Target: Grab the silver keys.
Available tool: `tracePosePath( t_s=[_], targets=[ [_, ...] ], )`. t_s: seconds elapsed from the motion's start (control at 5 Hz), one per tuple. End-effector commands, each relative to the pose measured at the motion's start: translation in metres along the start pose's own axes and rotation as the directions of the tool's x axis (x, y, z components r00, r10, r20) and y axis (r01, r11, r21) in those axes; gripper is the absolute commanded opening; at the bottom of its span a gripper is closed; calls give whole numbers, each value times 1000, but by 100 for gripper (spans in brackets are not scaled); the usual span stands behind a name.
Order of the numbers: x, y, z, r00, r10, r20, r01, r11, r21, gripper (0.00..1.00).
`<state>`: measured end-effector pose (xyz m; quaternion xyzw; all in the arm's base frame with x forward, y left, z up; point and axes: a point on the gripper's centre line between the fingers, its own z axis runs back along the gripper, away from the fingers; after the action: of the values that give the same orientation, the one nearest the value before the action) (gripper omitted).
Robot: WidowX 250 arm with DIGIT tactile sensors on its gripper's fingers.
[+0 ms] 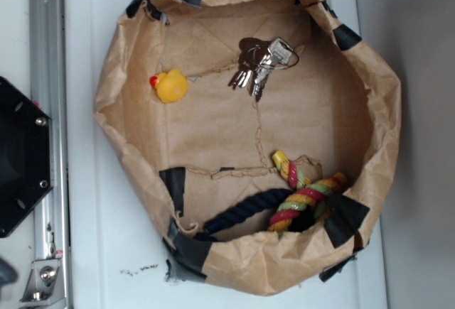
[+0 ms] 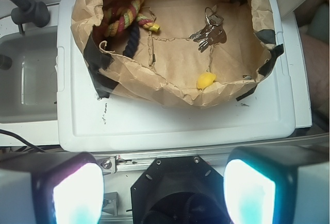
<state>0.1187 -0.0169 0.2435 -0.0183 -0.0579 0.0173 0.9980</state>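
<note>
The silver keys [image 1: 260, 61] lay on the floor of the paper bag tray [image 1: 114, 117], toward 12 to 1 o'clock in the exterior view. The bunch fanned out, with the wire ring at its 2 o'clock end and the blades pointing toward 7 o'clock. No object touched it.

The yellow rubber duck [image 1: 170, 85] sat near the keys at their 9 o'clock, clearly apart. The multicoloured rope toy [image 1: 304, 195] and the dark blue rope [image 1: 245, 212] lay well apart from the keys at 6 o'clock, against the opposite wall.

In the wrist view, the gripper [image 2: 164, 190] stood outside the tray, above the black plate and metal rail. The jaws were spread wide and held nothing; both pads [image 2: 77, 193] framed the lower edge of that view.

From the jaws, the keys [image 2: 209, 32] lay ahead at about 1 o'clock, beyond the near tray wall. The duck [image 2: 206, 80] lay on nearly the same line, closer to the gripper.

Judgement: the approach would require forward travel over the wall and duck, followed by descent. The jaws would best close across the bunch's long axis.
</note>
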Motion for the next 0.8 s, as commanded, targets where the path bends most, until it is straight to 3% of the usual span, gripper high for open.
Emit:
tracePosePath(
  t_s=[0.0,0.2,0.4,0.6],
  targets=[
    [0,0,0,1000,0,0,0,1000,0,100],
    [42,1,-14,991,-101,94,96,994,53,100],
    [76,18,-36,984,-102,149,94,994,58,100],
    [89,36,-57,983,-91,162,79,994,81,100]
  ],
)
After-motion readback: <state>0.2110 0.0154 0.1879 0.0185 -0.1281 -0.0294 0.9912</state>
